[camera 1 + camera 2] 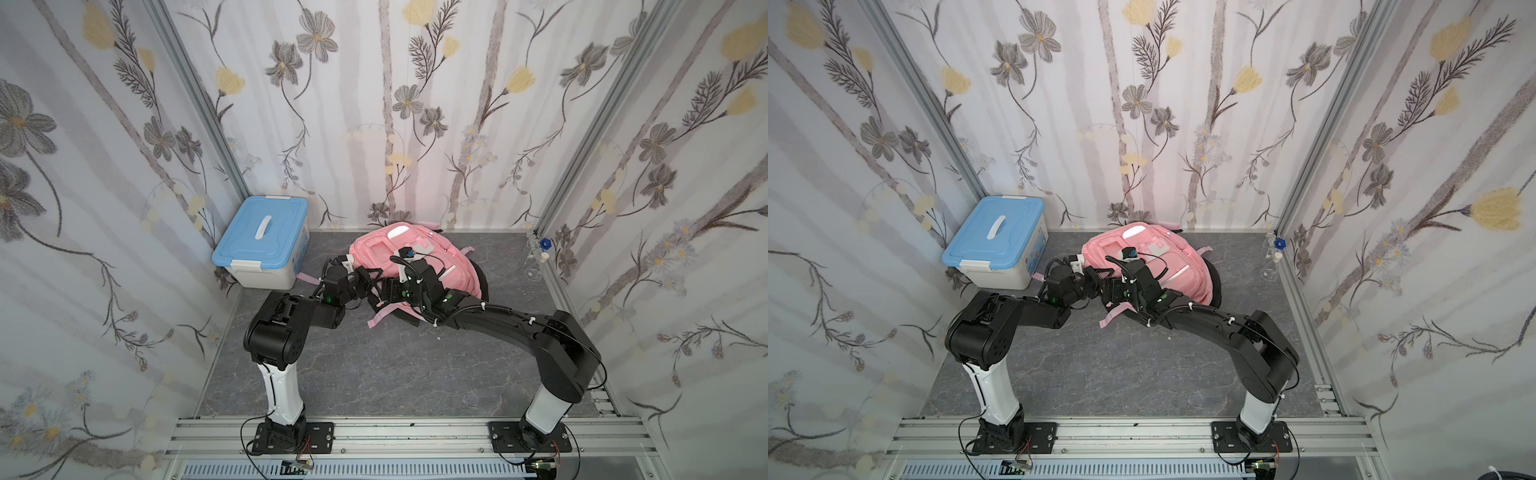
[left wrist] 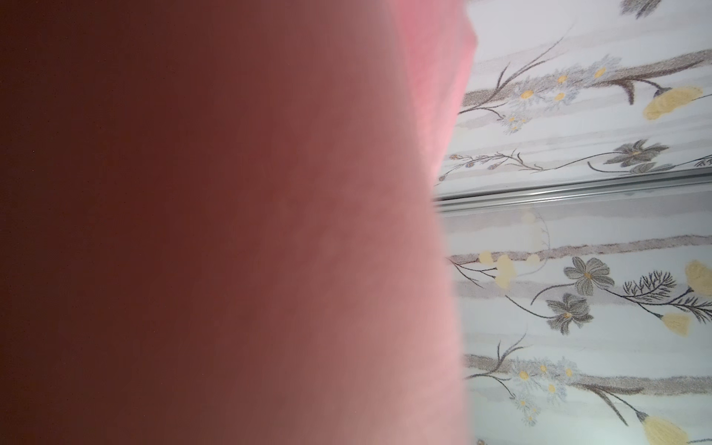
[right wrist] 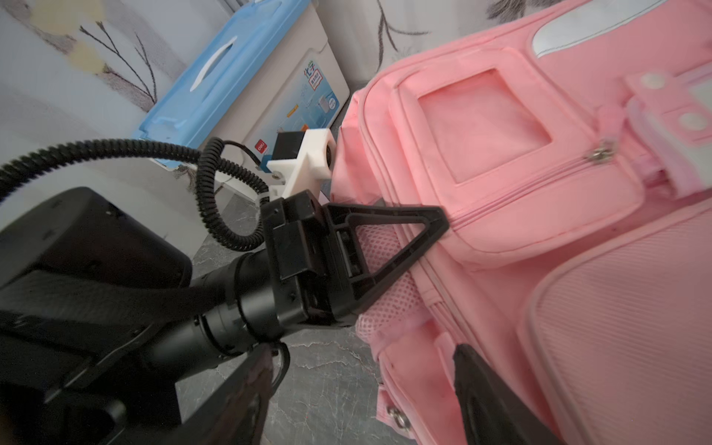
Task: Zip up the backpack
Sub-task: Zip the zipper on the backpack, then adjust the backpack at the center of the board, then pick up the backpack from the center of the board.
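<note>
One backpack (image 3: 539,154); one box (image 1: 259,237); two grippers: left gripper (image 3: 435,227) clamps the backpack; right gripper (image 3: 364,346) spread wide.

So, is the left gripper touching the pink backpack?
Touching. The right wrist view shows the left gripper with its closed tips pressed into the backpack fabric at the front pocket's corner, with no gap.

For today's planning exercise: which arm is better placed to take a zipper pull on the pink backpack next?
Probably right. The right gripper hangs open at the edge of the pink backpack; the left gripper is shut on its side, bracing it.
</note>
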`<state>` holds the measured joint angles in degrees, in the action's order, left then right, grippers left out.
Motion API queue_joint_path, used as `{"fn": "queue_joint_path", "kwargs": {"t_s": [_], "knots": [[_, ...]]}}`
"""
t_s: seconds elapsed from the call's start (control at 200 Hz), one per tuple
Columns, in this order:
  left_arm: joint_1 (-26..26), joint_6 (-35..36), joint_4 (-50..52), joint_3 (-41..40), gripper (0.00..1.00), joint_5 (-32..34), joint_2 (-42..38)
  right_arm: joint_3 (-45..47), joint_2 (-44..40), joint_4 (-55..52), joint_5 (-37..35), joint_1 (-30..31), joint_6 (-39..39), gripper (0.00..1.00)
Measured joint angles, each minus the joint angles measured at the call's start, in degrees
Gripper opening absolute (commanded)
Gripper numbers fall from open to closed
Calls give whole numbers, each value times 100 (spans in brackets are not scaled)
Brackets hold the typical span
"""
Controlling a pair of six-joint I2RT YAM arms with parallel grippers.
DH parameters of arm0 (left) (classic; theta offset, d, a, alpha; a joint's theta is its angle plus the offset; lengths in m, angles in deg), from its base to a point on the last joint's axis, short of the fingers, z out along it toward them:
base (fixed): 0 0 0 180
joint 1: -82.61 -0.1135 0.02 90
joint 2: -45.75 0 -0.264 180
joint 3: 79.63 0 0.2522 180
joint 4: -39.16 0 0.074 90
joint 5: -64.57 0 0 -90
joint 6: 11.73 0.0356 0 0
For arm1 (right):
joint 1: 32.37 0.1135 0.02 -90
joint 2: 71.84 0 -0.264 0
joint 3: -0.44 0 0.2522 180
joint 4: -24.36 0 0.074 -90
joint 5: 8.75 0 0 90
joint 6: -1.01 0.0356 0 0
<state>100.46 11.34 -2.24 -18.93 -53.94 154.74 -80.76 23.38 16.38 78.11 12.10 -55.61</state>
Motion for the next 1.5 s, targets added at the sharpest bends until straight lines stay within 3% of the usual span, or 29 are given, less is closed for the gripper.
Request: {"fn": "queue_joint_path", "kwargs": {"t_s": [0.235, 0.37, 0.505, 0.944, 1.059, 1.199, 1.354, 1.499], "knots": [[-109, 306, 883, -15, 0, -98, -584, 46, -1217, -1803, -1241, -1408, -348, 78], [-170, 599, 1600, 42, 0, -125, -1064, 57, -1108, -2586, -1414, -2476, -264, 78], [-208, 739, 1947, 96, 0, -120, -1147, 90, -603, -2920, -1123, -3067, -44, 77], [-334, 868, 2455, 197, 0, -192, -1338, 199, 756, -2688, -264, -3515, 129, 71], [-339, 870, 2459, 197, 0, -197, -1333, 208, 1093, -2341, 205, -3626, 184, 48], [-341, 872, 2459, 197, 0, -162, -1333, 448, 1384, -1346, 1259, -3847, 389, 0], [-396, 896, 2487, 166, 0, -90, -1364, 874, 1373, -225, 2020, -3995, 748, 0], [-446, 984, 2824, 155, 0, -85, -1602, 940, 817, -525, 2127, -4057, 745, 0]]}}
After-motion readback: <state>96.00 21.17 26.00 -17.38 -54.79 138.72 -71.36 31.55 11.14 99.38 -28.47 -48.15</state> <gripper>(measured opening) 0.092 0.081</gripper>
